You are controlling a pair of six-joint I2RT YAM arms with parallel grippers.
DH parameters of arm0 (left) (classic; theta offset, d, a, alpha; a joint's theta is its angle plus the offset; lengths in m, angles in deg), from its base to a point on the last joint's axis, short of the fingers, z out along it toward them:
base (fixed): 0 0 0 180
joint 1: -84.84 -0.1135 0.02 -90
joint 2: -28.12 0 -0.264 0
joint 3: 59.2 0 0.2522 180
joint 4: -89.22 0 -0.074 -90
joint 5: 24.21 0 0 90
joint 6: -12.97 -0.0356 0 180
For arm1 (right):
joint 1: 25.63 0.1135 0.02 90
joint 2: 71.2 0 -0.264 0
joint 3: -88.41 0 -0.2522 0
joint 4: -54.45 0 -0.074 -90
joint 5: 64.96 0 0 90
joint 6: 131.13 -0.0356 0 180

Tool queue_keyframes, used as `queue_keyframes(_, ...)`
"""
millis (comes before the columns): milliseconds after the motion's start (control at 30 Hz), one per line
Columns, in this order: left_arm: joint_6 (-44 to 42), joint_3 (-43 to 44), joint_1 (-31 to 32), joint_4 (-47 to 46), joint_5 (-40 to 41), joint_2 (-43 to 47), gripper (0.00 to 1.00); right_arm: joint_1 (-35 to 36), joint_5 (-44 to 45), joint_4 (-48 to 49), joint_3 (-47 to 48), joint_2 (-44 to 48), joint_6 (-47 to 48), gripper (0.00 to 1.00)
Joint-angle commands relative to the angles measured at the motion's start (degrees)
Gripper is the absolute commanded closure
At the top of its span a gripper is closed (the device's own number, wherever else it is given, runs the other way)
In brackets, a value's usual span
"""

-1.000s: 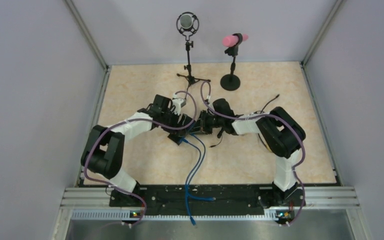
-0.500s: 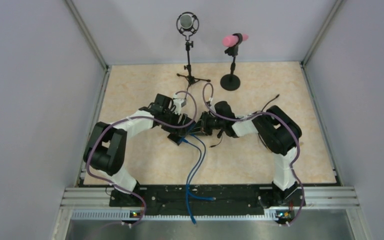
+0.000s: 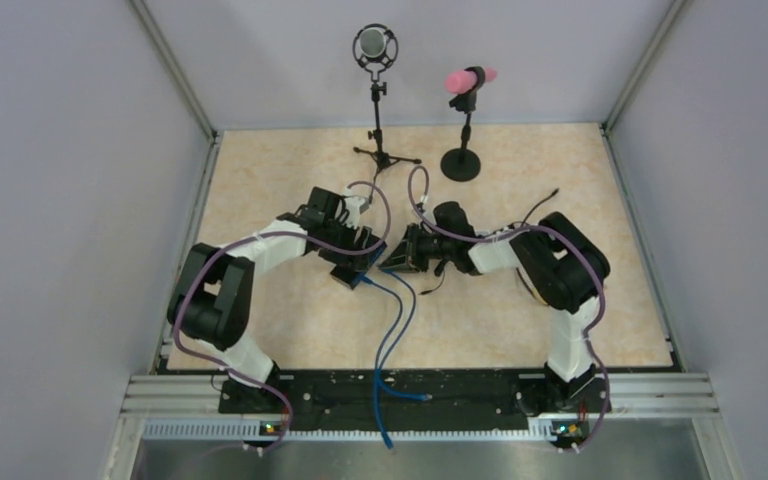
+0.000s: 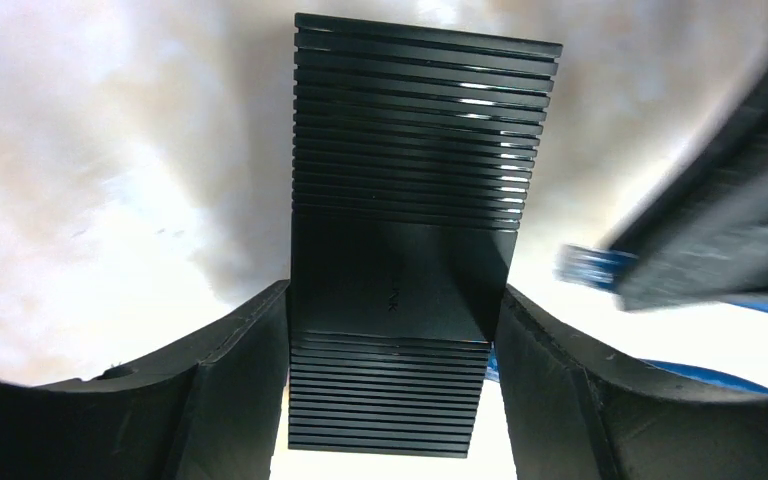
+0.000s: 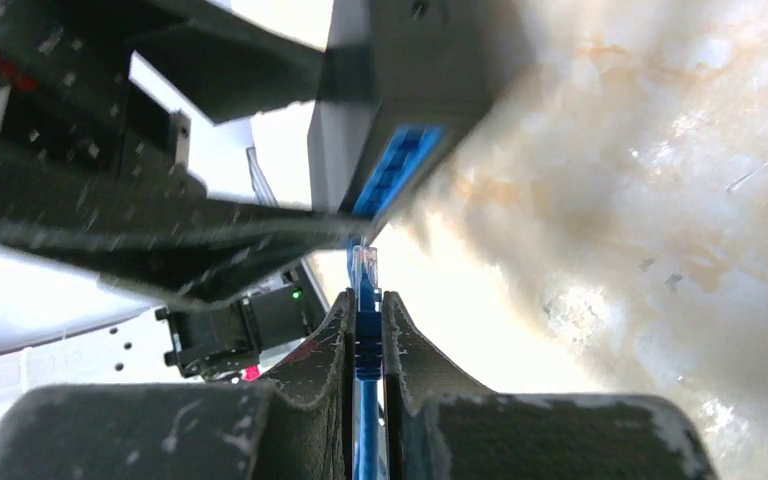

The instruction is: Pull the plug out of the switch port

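Where the tabletop (image 3: 260, 200) lies about midway between its left and right edges, and roughly halfway from the far edge to the near one, the black switch (image 4: 410, 130) is held tilted with its ribbed top facing up. The left gripper (image 4: 392, 300) clamps it across its width, one finger (image 4: 245, 360) against each long side. A faint mark (image 4: 392, 298) sits on the smooth band of the switch's top, too small and dim to read. No other writing or brand can be made out in any view.

The right gripper (image 5: 365, 300) meets it from the right-edge side, its fingers (image 5: 405, 350) pressed tightly together on the blue plug (image 5: 362, 262). The plug's clear tip points at the blue port face (image 5: 398, 165) and lies just in front of it. From the left wrist a strip of bright table shows between plug and switch, so the two appear apart.

Blue cable (image 3: 392, 330) runs from the switch area toward the near edge and over it. Two microphone stands (image 3: 378, 110) are at the far edge, one with a pink head.
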Motion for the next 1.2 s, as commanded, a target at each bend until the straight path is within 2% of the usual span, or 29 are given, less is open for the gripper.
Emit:
queue_keyframes(0,-1.37,0.43,-2.17,0.22,10.37,-1.13,1.0,-0.46,-1.05,-1.92,0.11,5.58,1.7,1.0)
queue_keyframes(100,0.53,0.46,-2.27,0.2,11.17,-1.17,1.0,-0.46,-2.07,-0.89,0.27,6.21,1.24,1.0)
queue_keyframes(233,-0.43,0.28,-2.34,-0.19,7.94,-0.98,1.0,-0.51,-1.52,-0.57,1.16,6.13,0.33,1.0)
queue_keyframes(467,0.64,-1.02,-2.34,-1.05,9.06,0.29,1.0,-1.1,6.73,-11.34,3.59,8.64,7.25,1.0)
queue_keyframes(733,1.36,-0.37,-2.41,-0.7,10.78,0.45,1.0,-5.04,9.2,-22.88,13.22,11.73,15.22,1.0)
queue_keyframes(900,2.44,-0.98,-2.57,-1.16,12.68,1.61,1.0,-5.59,16.8,-31.04,18.08,15.78,20.26,1.0)
queue_keyframes(1167,2.37,-1.77,-2.71,-1.02,13.26,3.24,1.0,-8.31,24.77,-37.55,24.61,18.5,25.07,1.0)
